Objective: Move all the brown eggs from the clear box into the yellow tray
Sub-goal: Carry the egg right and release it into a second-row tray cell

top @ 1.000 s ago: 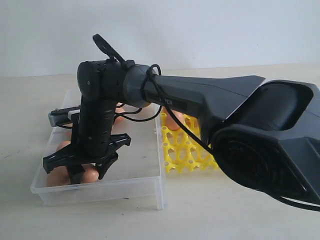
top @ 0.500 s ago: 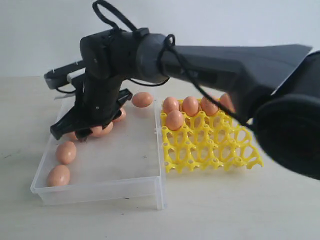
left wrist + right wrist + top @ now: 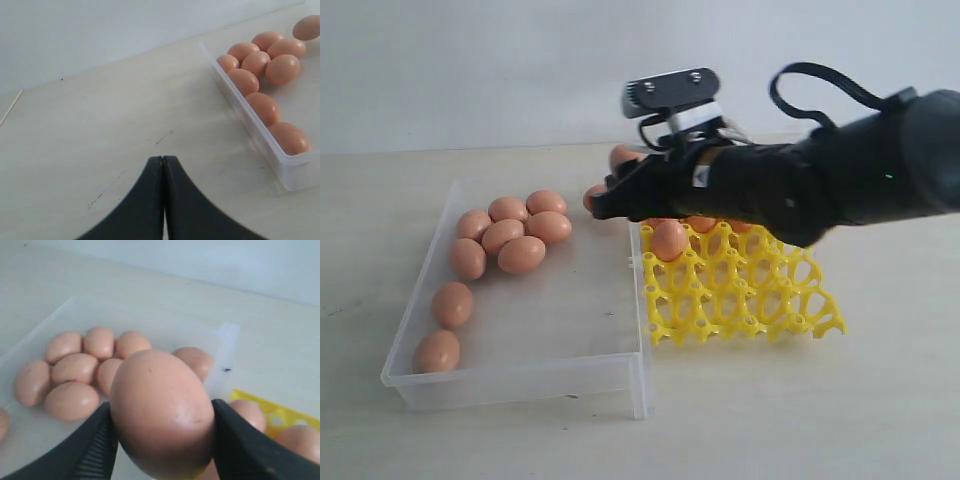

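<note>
My right gripper point(image 3: 612, 185) is shut on one brown egg point(image 3: 160, 385), held in the air over the far edge where the clear box point(image 3: 520, 378) meets the yellow tray point(image 3: 740, 292). In the exterior view the held egg point(image 3: 623, 156) peeks above the near finger. Several brown eggs point(image 3: 510, 235) lie in the box, most clustered at its far left. One egg point(image 3: 669, 240) sits in a tray cup; others in the back row are mostly hidden by the arm. My left gripper point(image 3: 163, 161) is shut and empty over bare table beside the box point(image 3: 260, 137).
The right arm point(image 3: 820, 185) stretches across the back of the yellow tray. The pale table point(image 3: 770, 420) carries the box on the left and the tray on the right, side by side. A white wall stands behind.
The right gripper has lifted out of the box's front left with an egg and swung up and right to the box-tray border. The arm no longer covers the box.
</note>
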{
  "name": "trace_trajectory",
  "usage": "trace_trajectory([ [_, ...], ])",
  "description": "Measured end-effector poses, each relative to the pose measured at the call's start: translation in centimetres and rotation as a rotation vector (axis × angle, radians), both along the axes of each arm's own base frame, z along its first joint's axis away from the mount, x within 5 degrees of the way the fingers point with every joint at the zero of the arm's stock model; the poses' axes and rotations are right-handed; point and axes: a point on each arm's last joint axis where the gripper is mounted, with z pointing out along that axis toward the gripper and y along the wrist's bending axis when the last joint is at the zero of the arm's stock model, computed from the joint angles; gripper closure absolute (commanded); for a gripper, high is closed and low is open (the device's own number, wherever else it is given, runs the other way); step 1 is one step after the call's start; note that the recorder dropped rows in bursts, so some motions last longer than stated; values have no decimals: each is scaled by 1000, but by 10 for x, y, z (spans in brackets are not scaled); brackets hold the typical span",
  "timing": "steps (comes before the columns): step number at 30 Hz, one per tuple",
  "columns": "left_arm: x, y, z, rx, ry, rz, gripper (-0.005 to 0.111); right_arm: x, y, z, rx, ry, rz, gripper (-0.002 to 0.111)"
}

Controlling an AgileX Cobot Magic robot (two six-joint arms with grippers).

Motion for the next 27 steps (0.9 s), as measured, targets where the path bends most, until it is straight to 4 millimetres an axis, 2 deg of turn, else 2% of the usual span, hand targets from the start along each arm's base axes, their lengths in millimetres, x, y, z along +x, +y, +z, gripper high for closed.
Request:
trace_trajectory([
  [5, 0, 0, 0, 0, 0, 0, 107, 4, -40, -14, 25, -38, -97, 108],
  [10, 0, 0, 0, 0, 0, 0, 107, 13, -59, -26, 40, -29, -164, 108],
  [19, 0, 0, 0, 0, 0, 0, 107, 18, -62, -67, 24, 62, -195, 108],
  [27, 0, 0, 0, 0, 0, 0, 107, 20, -61, -79, 40, 74, -206, 108],
])
